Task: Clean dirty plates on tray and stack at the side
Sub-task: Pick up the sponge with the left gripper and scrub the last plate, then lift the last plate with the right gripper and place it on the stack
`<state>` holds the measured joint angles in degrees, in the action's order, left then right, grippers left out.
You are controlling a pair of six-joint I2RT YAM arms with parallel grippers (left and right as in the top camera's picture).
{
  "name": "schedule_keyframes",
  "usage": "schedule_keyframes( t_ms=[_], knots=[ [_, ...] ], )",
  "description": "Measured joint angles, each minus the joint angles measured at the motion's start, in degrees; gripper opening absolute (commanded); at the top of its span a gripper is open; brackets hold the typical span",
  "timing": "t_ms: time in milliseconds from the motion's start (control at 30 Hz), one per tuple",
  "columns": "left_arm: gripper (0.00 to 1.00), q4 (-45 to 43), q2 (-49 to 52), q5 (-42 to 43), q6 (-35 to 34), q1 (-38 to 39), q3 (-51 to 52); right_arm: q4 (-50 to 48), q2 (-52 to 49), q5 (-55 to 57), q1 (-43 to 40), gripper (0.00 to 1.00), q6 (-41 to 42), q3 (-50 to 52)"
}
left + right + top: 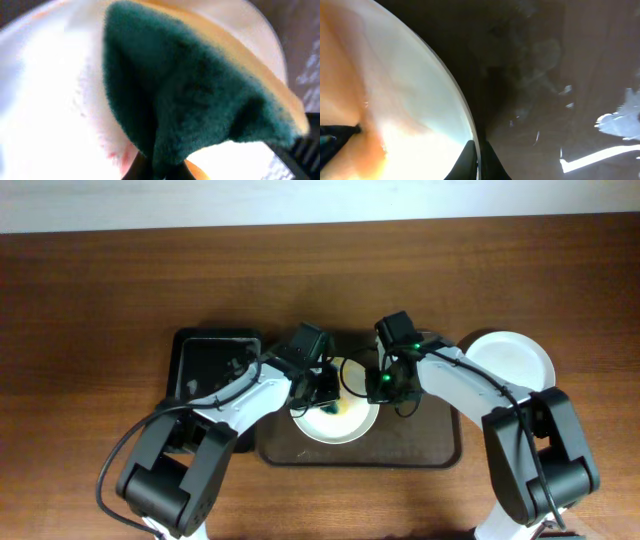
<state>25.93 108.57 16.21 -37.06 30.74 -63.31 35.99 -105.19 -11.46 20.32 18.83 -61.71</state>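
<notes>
A pale plate [345, 423] lies on the dark brown tray [430, 442] at the middle of the table. My left gripper [322, 388] is shut on the green-yellow sponge [200, 95] and presses it on the plate [45, 100]; faint red streaks [117, 150] show beside the sponge. My right gripper [385, 383] is shut on the plate's right rim [476, 147], one finger on each side of it. A white plate [512, 358] lies on the table to the right of the tray.
A smaller black tray [205, 365] stands left of the brown tray. Both arms meet over the brown tray's middle. Bare wooden table [90, 310] lies all around.
</notes>
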Motion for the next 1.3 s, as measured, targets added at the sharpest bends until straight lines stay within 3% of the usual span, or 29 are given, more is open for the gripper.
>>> schedule_keyframes(
  t_ms=[100, 200, 233, 300, 400, 533, 567, 633, 800, 900, 1000, 1100, 1133, 1167, 1300],
  knots=[
    [0.0, 5.62, -1.95, -1.05, 5.73, -3.13, -0.13, 0.02, 0.0, -0.04, 0.02, 0.04, -0.02, 0.0],
    [0.0, 3.23, -3.48, 1.03, 9.2, -3.5, -0.68, 0.17, 0.0, 0.11, 0.02, 0.19, 0.11, 0.02],
    [0.0, 1.18, -3.48, 1.18, 8.74, -3.06, -0.87, 0.37, 0.0, 0.68, -0.02, 0.18, 0.11, 0.02],
    [0.0, -2.67, -3.21, 1.14, 6.25, -0.96, -1.11, 0.17, 0.0, 1.11, -0.02, 0.05, -0.02, 0.07],
    [0.0, -7.19, 1.64, 1.6, 2.91, 2.58, -1.53, 0.02, 0.04, 1.31, -0.2, 0.04, -0.04, 0.07],
    [0.0, 2.97, 1.62, 1.36, 2.97, -0.37, -3.32, 0.13, 0.02, 0.59, -0.17, 0.04, -0.04, 0.07],
    [0.0, 4.28, 1.29, 1.38, 3.72, -1.25, -3.32, 0.13, 0.02, 0.5, -0.17, 0.16, -0.04, 0.07],
    [0.0, 8.22, -2.36, 0.24, 8.83, -4.52, -2.4, 0.35, -0.07, 0.79, -0.2, 0.04, -0.09, 0.09],
    [0.0, 12.81, -19.02, -6.43, 16.17, -6.69, -2.27, 4.74, 0.09, -0.17, -0.52, 0.04, -0.37, -1.86],
    [0.0, 19.02, -20.28, -16.09, 16.57, -13.16, -2.21, 11.54, 8.72, 9.46, -1.18, 0.04, -3.41, -7.93],
    [0.0, 19.19, -20.09, -19.71, 20.5, -20.87, -2.16, 15.87, 17.88, 22.36, -1.22, 0.04, -5.66, -8.41],
    [0.12, 18.14, -16.31, -20.37, 22.14, -24.0, -2.12, 15.89, 23.67, 34.23, -0.98, 0.04, -6.01, -8.44],
    [0.3, 17.94, -13.49, -20.59, 22.47, -24.17, -1.97, 15.87, 24.46, 37.77, -0.33, 0.04, -6.1, -8.48],
    [0.59, 17.53, -10.99, -20.74, 22.75, -24.2, -1.77, 15.96, 24.48, 42.16, 2.16, 0.04, -6.4, -8.48],
    [0.72, 18.23, -7.06, -20.76, 23.17, -24.2, -1.68, 15.87, 24.46, 57.18, 13.88, 0.04, -7.02, -8.48]
  ],
)
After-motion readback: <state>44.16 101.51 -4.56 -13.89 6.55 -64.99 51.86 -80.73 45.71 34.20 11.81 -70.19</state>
